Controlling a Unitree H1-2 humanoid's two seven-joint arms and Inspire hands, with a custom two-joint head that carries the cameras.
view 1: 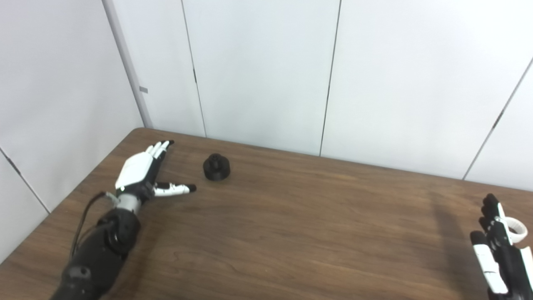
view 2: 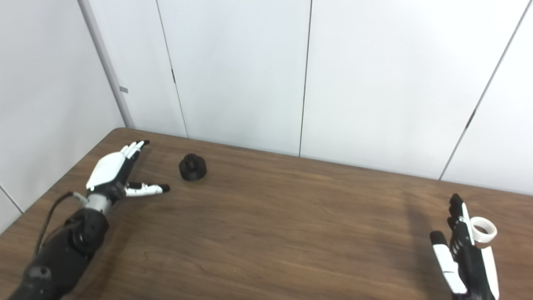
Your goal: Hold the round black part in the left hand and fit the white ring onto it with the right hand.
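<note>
Nearest, the right hand (view 2: pixel 464 254) stands edge-up with fingers apart, holding nothing; the white ring (view 2: pixel 484 229) lies on the table (view 2: pixel 291 233) just behind it. The ring looks light, stiff and thin-walled, best pinched across its rim. Farther off, the left hand (view 1: pixel 143 171) lies spread and empty, near the round black part (view 1: pixel 216 167), seemingly rigid and best gripped around its wider base.

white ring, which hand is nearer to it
Right. The right hand is open just beside the white ring; the left hand is far across the table, near the black part.
</note>
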